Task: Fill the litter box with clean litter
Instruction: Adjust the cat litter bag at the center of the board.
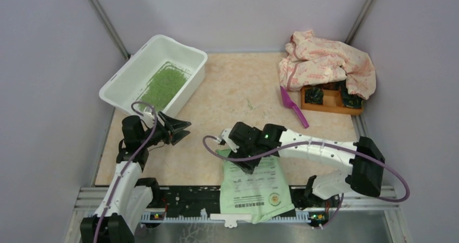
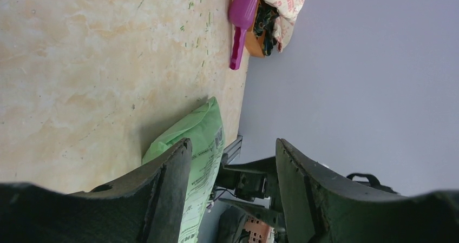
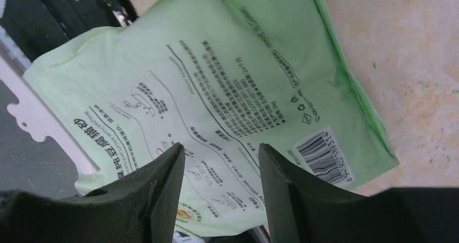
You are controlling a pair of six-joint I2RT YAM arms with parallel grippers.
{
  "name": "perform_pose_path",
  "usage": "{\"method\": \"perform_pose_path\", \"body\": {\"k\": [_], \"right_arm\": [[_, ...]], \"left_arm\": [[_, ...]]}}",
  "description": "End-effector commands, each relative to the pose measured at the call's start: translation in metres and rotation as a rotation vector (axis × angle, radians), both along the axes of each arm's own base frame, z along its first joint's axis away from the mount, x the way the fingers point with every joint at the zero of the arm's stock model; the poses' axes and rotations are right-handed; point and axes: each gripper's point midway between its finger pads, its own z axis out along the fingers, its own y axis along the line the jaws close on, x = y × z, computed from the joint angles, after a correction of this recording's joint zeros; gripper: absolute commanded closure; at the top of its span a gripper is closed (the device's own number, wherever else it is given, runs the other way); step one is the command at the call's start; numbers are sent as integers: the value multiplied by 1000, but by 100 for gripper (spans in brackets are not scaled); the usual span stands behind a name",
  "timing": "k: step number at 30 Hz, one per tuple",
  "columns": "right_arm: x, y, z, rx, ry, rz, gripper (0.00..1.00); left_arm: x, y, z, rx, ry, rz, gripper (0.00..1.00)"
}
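The white litter box point(image 1: 122, 78) stands at the table's far left corner, with a patch of green clean litter point(image 1: 165, 86) on its floor. My left gripper point(image 1: 185, 130) hovers just in front of the box, open, with nothing between its fingers point(image 2: 233, 143). A light green printed bag point(image 1: 254, 188) lies flat at the near edge, partly over the rail. My right gripper point(image 1: 243, 162) hangs over the bag's upper end, open; the bag's print point(image 3: 227, 75) shows between and beyond its fingertips point(image 3: 221, 145), ungripped. The bag's edge point(image 2: 205, 140) also shows in the left wrist view.
A purple scoop point(image 1: 294, 106) lies right of centre, next to an orange wooden compartment tray point(image 1: 330, 103) half covered by a patterned cloth point(image 1: 327, 61). A few green granules point(image 1: 249, 105) are scattered on the beige tabletop. Grey walls close in both sides and the back.
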Motion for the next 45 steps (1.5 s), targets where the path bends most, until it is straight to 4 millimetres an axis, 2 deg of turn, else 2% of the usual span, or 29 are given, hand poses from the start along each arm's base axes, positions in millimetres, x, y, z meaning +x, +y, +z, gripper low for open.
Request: {"method": "perform_pose_path", "body": {"k": [1, 8, 13, 17, 27, 32, 35, 37, 40, 42, 44, 45], "right_arm": [[14, 7, -17, 42, 78, -122, 48], [28, 14, -56, -11, 171, -150, 49], [43, 28, -55, 28, 161, -170, 50], [67, 29, -61, 23, 129, -197, 50], [139, 51, -58, 64, 6, -206, 51], [187, 71, -43, 157, -76, -228, 51], [201, 78, -21, 203, -144, -211, 51], [201, 76, 5, 264, -205, -201, 50], [186, 67, 50, 366, -333, -177, 47], [163, 59, 68, 393, -380, -156, 47], [136, 50, 76, 392, -438, -150, 46], [114, 50, 71, 383, -451, -126, 46]], "left_arm": [[-2, 0, 7, 11, -39, -16, 36], [-4, 0, 10, 13, -36, -18, 36], [-3, 1, 12, 24, -41, -15, 36], [-1, 1, 12, 20, -40, -13, 36], [0, 2, 12, 26, -40, -7, 36], [1, 2, 12, 26, -37, -7, 36], [2, 2, 12, 31, -40, -5, 36], [2, 3, 13, 35, -40, -5, 36], [3, 3, 12, 39, -38, -1, 36], [6, 4, 11, 42, -39, 3, 36], [8, 4, 10, 43, -41, 3, 33], [9, 4, 9, 44, -39, 3, 28]]}}
